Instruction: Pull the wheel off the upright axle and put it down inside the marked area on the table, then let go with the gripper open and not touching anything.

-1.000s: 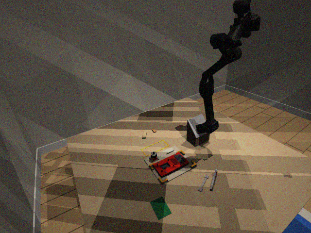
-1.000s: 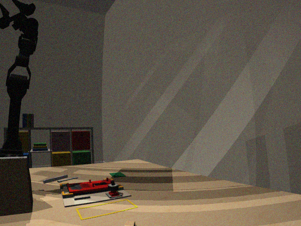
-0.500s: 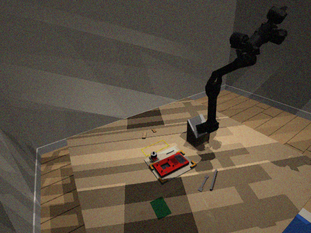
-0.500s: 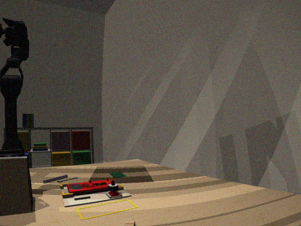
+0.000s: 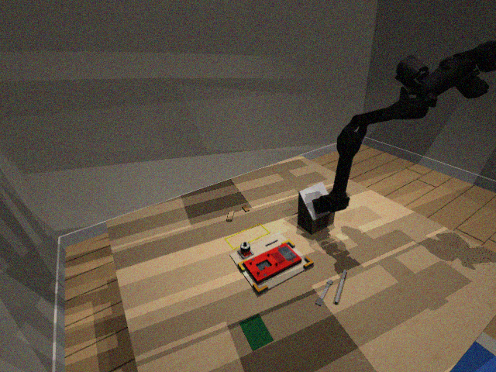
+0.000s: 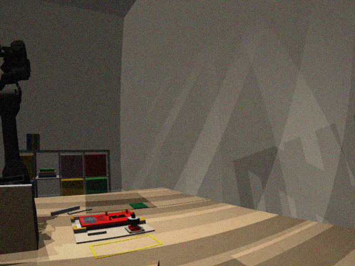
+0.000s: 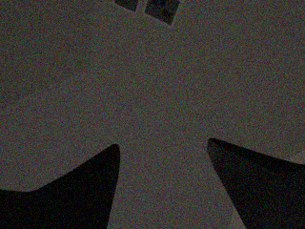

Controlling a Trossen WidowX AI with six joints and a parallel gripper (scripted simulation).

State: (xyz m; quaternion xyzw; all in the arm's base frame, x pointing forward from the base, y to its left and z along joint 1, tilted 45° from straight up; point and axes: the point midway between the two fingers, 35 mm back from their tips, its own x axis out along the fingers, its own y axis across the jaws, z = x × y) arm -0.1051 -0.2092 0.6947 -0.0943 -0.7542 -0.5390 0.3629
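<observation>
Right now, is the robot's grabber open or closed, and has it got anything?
Gripper: open, holding nothing; its fingers stand apart with only blank wall showing between them.

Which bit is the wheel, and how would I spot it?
Find the bright red plate on the wooden table. Beside one end stands a short post on a small square base. The wheel is the squat round piece around that post, pale-topped and dark-sided, unlike the flat pieces nearby.
</observation>
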